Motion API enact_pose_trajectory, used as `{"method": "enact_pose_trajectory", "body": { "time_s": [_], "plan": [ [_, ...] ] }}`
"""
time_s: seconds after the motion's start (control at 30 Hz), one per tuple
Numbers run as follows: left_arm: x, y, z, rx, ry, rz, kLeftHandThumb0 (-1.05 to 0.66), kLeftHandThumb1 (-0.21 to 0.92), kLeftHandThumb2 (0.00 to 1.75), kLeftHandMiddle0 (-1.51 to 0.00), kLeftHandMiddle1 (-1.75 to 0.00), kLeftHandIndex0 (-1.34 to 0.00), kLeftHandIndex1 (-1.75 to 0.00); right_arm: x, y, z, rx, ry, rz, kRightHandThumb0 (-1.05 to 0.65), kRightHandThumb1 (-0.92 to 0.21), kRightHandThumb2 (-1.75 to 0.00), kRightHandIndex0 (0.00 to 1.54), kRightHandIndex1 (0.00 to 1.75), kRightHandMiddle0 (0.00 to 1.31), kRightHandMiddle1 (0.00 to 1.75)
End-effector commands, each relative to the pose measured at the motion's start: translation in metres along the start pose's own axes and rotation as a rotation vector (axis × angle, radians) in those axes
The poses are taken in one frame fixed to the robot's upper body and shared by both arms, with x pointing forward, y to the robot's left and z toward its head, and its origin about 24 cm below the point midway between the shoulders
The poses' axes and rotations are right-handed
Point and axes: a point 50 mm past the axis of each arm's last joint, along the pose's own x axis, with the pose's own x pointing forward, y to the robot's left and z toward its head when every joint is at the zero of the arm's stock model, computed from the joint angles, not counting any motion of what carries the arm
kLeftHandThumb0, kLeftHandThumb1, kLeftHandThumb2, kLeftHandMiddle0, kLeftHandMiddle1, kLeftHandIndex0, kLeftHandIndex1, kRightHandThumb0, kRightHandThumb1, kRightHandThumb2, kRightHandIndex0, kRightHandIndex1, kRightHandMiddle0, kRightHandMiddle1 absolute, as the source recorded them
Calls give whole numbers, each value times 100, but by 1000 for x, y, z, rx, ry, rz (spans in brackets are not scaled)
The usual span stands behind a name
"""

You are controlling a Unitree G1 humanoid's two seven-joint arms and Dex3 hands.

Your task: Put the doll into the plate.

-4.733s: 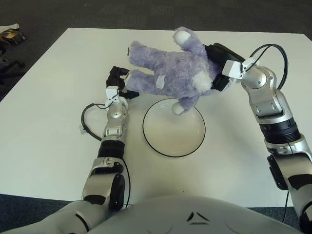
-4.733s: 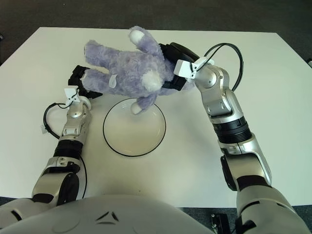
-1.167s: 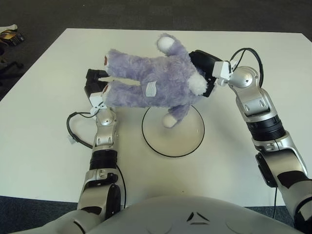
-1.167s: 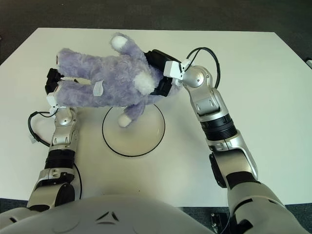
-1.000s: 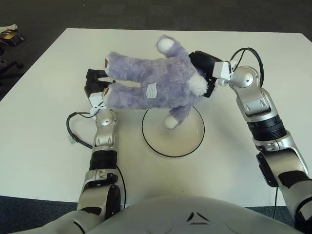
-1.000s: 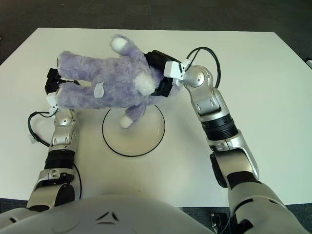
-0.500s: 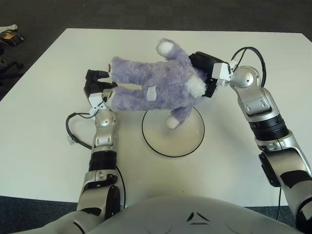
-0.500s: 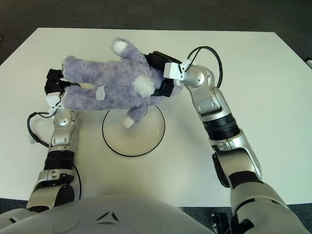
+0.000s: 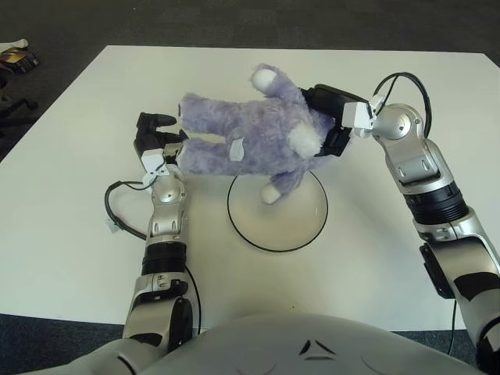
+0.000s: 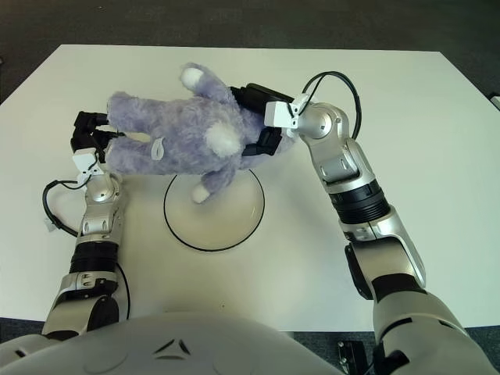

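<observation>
Purple doll (image 9: 242, 141) partly hides the right gripping hand's fingers, overlapping plate (image 9: 312, 226) rim.

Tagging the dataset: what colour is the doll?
Lavender-purple fur with white paws on the doll; clearest in the left eye view.
</observation>
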Motion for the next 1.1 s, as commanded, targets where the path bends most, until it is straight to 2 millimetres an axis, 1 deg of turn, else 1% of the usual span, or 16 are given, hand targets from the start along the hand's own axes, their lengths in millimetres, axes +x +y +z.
{"method": "enact_pose_trajectory", "body": {
  "time_s": [0.0, 0.03, 0.07, 0.1, 0.13, 0.17, 0.2, 0.23, 0.3, 0.47, 0.53, 0.67, 0.77, 0.97, 1.07],
  "plan": [
    [-8, 8, -15, 33, 51, 15, -1, 15, 152, -62, -175, -61, -175, -1, -7, 7, -20, -17, -1, 25, -66, -81, 39, 165, 12, 164],
    [-8, 8, -15, 35, 49, 14, -1, 15, 152, -62, -175, -61, -175, -1, -7, 6, -7, -17, 1, 29, -70, -74, 38, 164, 8, 161],
    [-8, 8, -15, 37, 48, 12, -1, 15, 152, -62, -175, -61, -175, -1, -7, 6, 4, -16, 3, 24, -60, -84, 33, 159, 6, 159],
    [-8, 8, -15, 39, 48, 10, -1, 15, 151, -62, -175, -61, -175, -1, -7, 6, 11, -15, 3, 15, -41, -104, 25, 152, 4, 156],
    [-8, 8, -15, 40, 48, 10, -1, 15, 151, -62, -175, -61, -175, -1, -7, 6, 15, -15, 4, 13, -34, -111, 22, 149, 3, 154],
    [-8, 8, -15, 43, 52, 8, -1, 15, 151, -62, -175, -61, -175, -1, -8, 5, 19, -14, 5, 8, -23, -122, 16, 141, 2, 150],
    [-8, 8, -15, 45, 56, 7, -1, 15, 151, -62, -175, -61, -175, -2, -8, 4, 22, -12, 3, 6, -17, -130, 12, 136, 1, 147],
    [-8, 8, -16, 46, 60, 7, -1, 15, 151, -62, -175, -61, -175, -2, -8, 4, 25, -10, 2, 4, -12, -134, 9, 132, 1, 144],
    [-8, 8, -16, 45, 64, 8, -1, 15, 151, -62, -175, -61, -175, -3, -8, 3, 33, -9, 2, 3, -8, -138, 6, 126, 0, 140],
    [-8, 8, -16, 34, 70, 12, -1, 16, 151, -62, -175, -61, -175, -3, -8, 2, 52, -12, 12, 1, -4, -140, 2, 115, 0, 133],
    [-8, 8, -16, 30, 67, 13, 0, 16, 151, -62, -175, -61, -175, -3, -8, 1, 50, -12, 13, -2, -4, -138, 1, 110, 0, 126],
    [-8, 8, -15, 31, 59, 11, 0, 16, 151, -61, -175, -60, -175, -4, -10, 0, 46, -8, 12, -6, -4, -135, 0, 106, 0, 117],
    [-8, 7, -15, 35, 58, 11, -1, 16, 150, -61, -175, -60, -175, -4, -11, -1, 49, -7, 13, -12, -5, -131, 0, 103, 0, 109],
    [-7, 7, -15, 37, 64, 10, -1, 17, 150, -61, -175, -60, -175, -5, -12, -2, 53, -16, 19, -19, -5, -127, 0, 98, 0, 105],
    [-7, 8, -16, 37, 71, 12, -1, 17, 150, -61, -175, -60, -175, -7, -15, -3, 60, -17, 19, -19, -5, -126, 0, 97, 0, 104]
  ]
}}
